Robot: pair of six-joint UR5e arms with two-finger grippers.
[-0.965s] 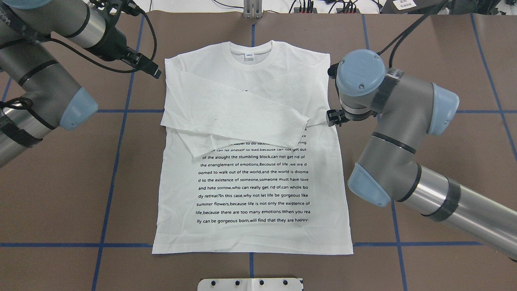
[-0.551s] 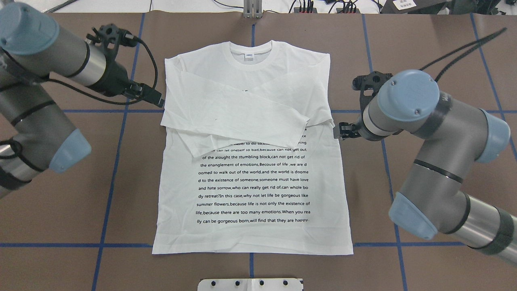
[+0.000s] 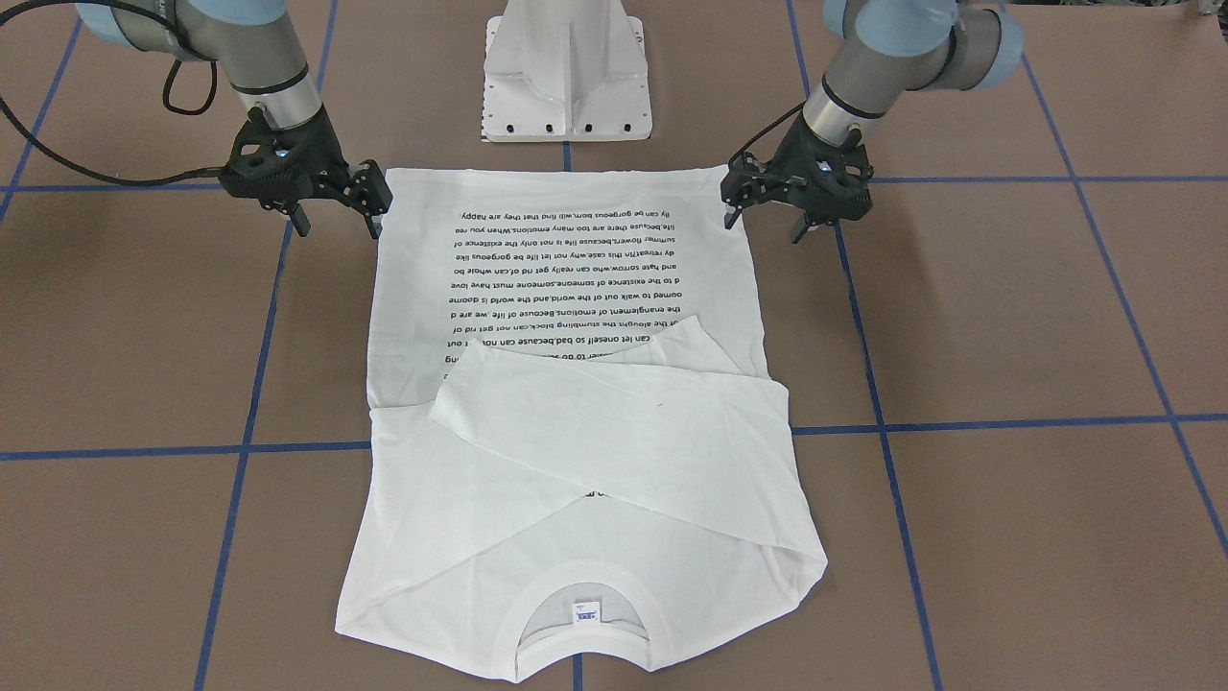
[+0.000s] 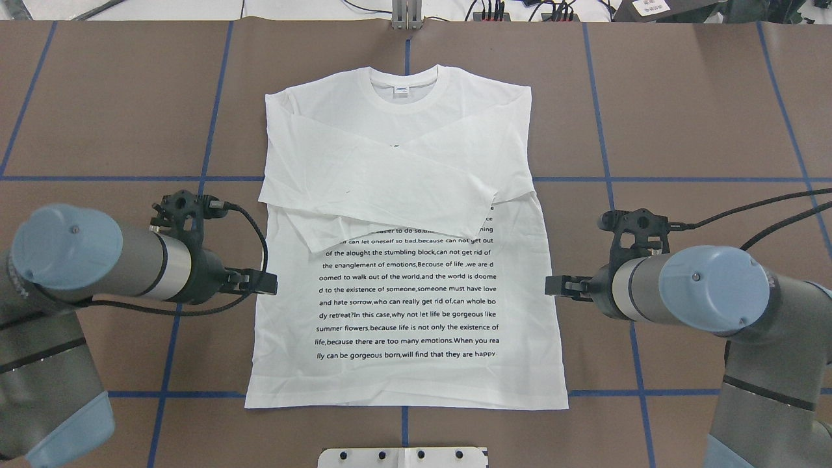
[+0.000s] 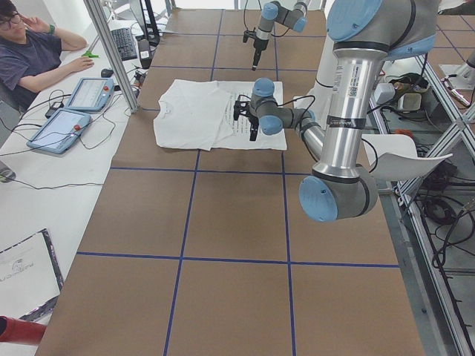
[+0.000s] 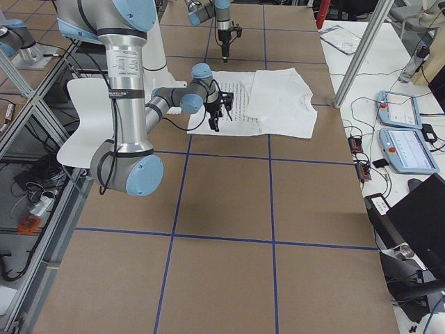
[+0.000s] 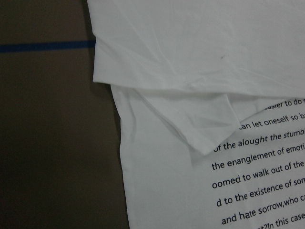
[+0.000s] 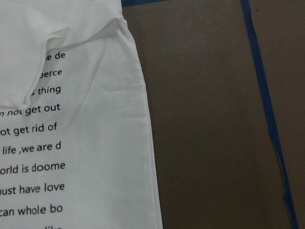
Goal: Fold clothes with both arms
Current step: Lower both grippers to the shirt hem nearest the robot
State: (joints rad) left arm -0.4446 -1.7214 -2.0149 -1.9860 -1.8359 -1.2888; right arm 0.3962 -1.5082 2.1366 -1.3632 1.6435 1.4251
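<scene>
The T-shirt (image 4: pixel 403 149) is white with black printed text (image 4: pixel 409 302); the table (image 4: pixel 702 97) is brown with blue grid lines (image 4: pixel 702 179).

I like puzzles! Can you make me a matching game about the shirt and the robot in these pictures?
Things:
1. sleeves
2. neck label
3. left gripper
4. tape lines

Descriptions:
A. blue
B. open, beside the shirt's side edge
C. folded across the chest
D. inside the collar

Pairs: 1-C, 2-D, 3-B, 4-A
</scene>
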